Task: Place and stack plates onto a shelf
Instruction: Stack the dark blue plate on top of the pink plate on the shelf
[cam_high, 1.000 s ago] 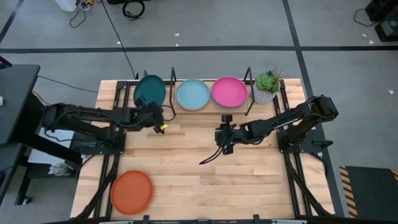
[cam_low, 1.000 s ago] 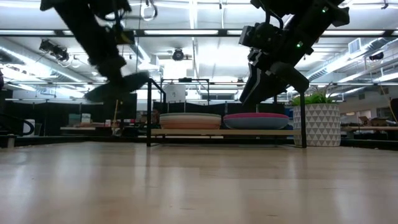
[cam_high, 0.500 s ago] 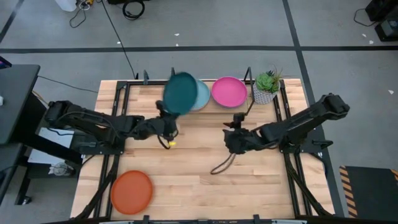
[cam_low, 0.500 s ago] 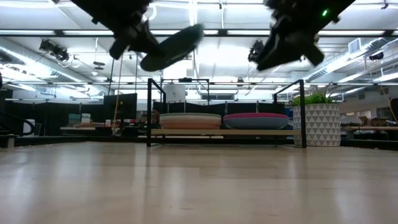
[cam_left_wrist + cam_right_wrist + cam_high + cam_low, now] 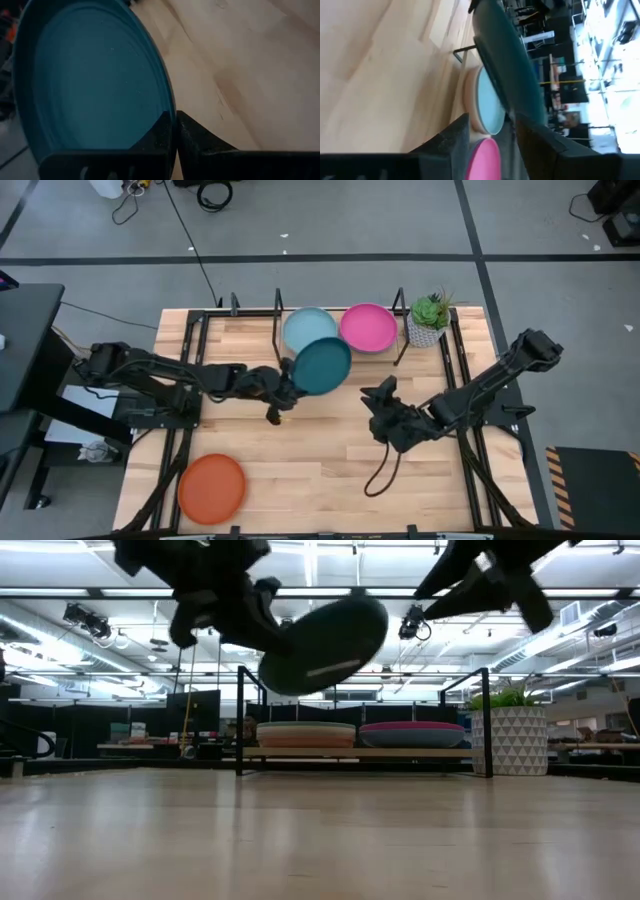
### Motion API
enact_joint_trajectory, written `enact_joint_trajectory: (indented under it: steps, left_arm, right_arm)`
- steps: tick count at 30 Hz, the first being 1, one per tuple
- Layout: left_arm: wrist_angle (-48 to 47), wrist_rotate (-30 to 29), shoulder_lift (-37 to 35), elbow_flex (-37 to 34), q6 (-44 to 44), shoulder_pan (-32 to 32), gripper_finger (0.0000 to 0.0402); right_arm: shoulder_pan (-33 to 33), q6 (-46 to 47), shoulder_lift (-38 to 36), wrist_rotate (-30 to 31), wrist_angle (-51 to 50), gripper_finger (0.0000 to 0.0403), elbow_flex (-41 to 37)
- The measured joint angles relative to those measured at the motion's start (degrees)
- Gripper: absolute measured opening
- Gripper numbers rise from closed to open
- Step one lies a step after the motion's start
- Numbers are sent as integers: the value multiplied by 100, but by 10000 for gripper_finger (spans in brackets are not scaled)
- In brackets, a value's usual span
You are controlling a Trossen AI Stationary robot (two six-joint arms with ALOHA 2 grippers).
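While the left gripper [image 5: 288, 383] pinches the dark teal plate's [image 5: 322, 366] rim, it hangs above bare table [image 5: 330, 460]

Bright, even overhead light; glaring ceiling strips [image 5: 330, 602] behind dark, motion-blurred arms; soft wrist close-ups.

I see dark teal plate [image 5: 322, 366] at frame centre, airborne, tilted, rim pinched by left gripper [image 5: 287, 383]. Light teal plate [image 5: 307, 327] and magenta plate [image 5: 368, 327] top stacks on shelf [image 5: 277, 311], upper centre. Orange plate [image 5: 211, 488] flat, lower left.
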Motion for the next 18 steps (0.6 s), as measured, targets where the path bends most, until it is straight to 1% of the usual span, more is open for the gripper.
enact_joint_trajectory:
  steps: [3, 5, 8, 11, 14, 16, 18]
  left_arm:
    - [-185, -2, 363, 352, -100, 0, 17]
    - [-505, 34, 560, 600, -145, 0, 17]
    - [-789, 219, 845, 938, -137, -1, 17]
    - [-853, 226, 1052, 1154, -101, -26, 17]
    - [-917, 222, 1063, 1254, -64, -24, 18]
    - [-877, 220, 1038, 1271, 42, -25, 18]
    - [-854, 218, 1016, 1259, 88, -44, 18]
  right_arm:
    - [-40, -539, 197, 98, 262, 184, -7]
    - [-57, -881, 313, 163, 615, 204, 0]
    - [-108, -1437, 448, 332, 1097, 237, -2]
    - [-156, -1737, 520, 431, 1345, 264, -2]
    - [-272, -1668, 599, 127, 1252, 273, -3]
    - [-366, -1623, 698, 38, 1239, 270, 5]
    - [-431, -1573, 743, 13, 985, 261, -6]
